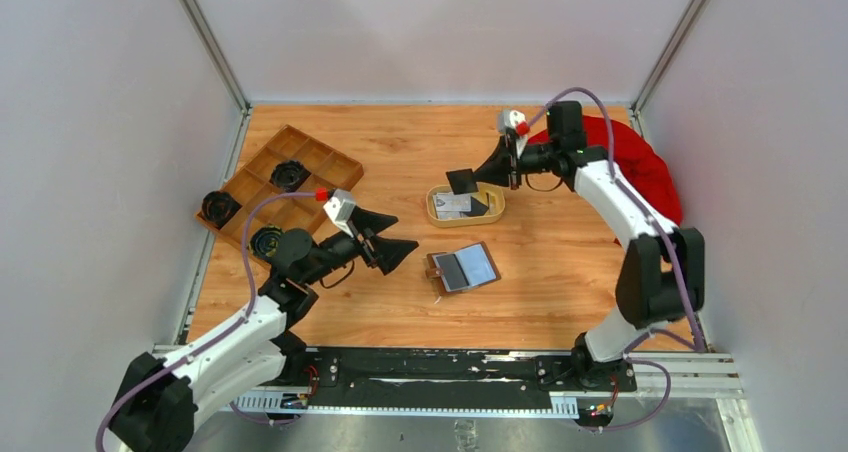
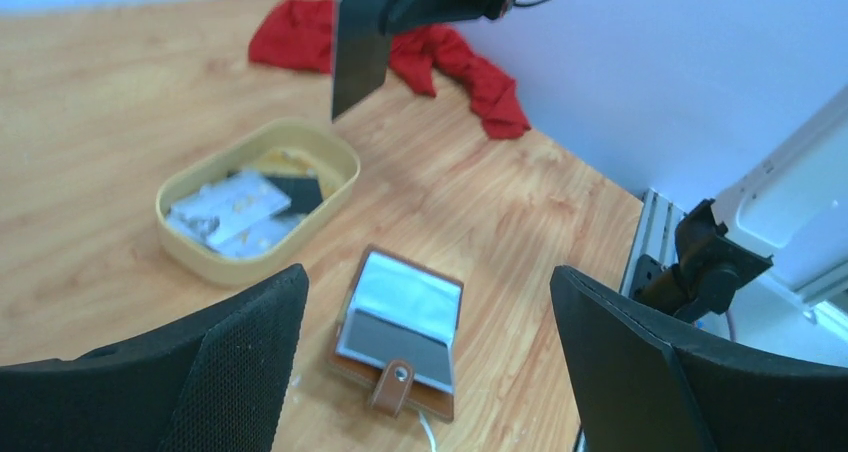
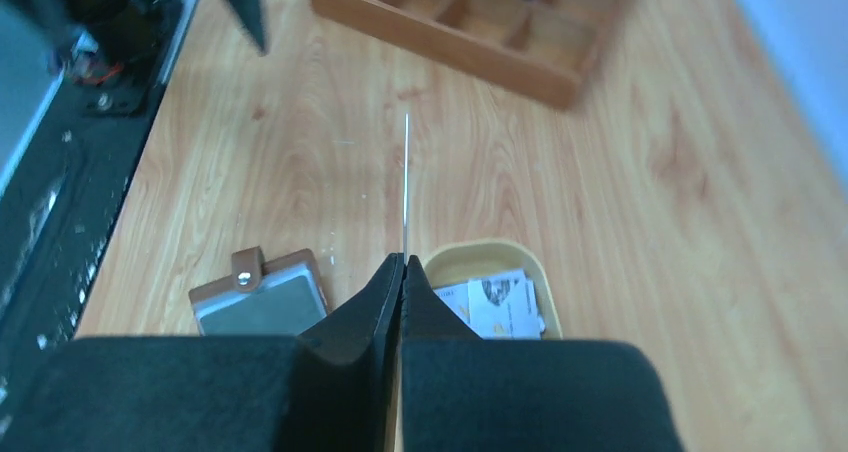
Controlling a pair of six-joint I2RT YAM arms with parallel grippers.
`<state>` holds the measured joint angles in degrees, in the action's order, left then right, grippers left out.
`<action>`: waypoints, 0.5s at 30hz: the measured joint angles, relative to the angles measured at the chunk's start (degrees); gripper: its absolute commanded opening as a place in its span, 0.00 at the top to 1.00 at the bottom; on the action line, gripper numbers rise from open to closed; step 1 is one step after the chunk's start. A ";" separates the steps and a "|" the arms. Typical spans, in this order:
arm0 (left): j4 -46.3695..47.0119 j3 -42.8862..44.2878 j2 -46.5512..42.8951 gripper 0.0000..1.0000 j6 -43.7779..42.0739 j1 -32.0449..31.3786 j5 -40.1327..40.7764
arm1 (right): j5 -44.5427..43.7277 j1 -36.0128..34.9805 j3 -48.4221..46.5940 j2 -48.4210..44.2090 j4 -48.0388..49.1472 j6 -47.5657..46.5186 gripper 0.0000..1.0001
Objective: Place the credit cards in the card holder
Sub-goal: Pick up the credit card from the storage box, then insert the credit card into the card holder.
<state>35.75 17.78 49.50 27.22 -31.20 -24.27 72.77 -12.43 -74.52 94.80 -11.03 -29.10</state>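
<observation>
1. The top view looks steeply down from above the near edge of the table (image 1: 560,302), covering the whole surface.
2. The left wrist view sits low and close, facing the far right corner.
3. The right wrist view, higher, faces the left edge; all three share the card holder (image 3: 262,297) and dish (image 3: 470,257).
</observation>
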 measured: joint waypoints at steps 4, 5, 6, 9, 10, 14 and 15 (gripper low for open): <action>2.60 -2.38 -7.30 0.02 -5.81 -1.46 -3.28 | 5.77 0.00 3.37 -10.10 -14.29 -29.59 1.00; 3.06 -2.75 -8.90 0.02 -7.67 -2.69 -3.72 | 6.45 0.00 3.39 -11.54 -19.87 -38.27 1.00; 3.34 -3.08 -10.32 0.02 -9.66 -4.07 -4.02 | 6.73 -0.02 3.10 -12.50 -26.25 -47.30 1.00; 4.04 -4.04 -13.81 0.02 -16.17 -9.25 -4.37 | 6.47 -0.13 2.05 -13.09 -46.88 -67.71 1.00; 4.11 -4.22 -14.60 0.02 -18.56 -10.97 -4.33 | 6.47 -0.13 2.05 -13.09 -52.04 -71.36 1.00; 4.81 -4.35 -15.63 0.03 -26.97 -16.33 -3.61 | 6.82 -0.35 5.66 -16.46 -66.51 -81.79 1.00; 4.85 -4.35 -15.41 0.04 -28.76 -17.31 -3.34 | 6.88 -0.42 6.93 -17.92 -68.41 -83.03 1.00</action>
<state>40.60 13.43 34.09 -1.54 -48.51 -27.62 79.66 -12.84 -67.59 76.88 -79.44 -112.14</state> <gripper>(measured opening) 0.974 0.005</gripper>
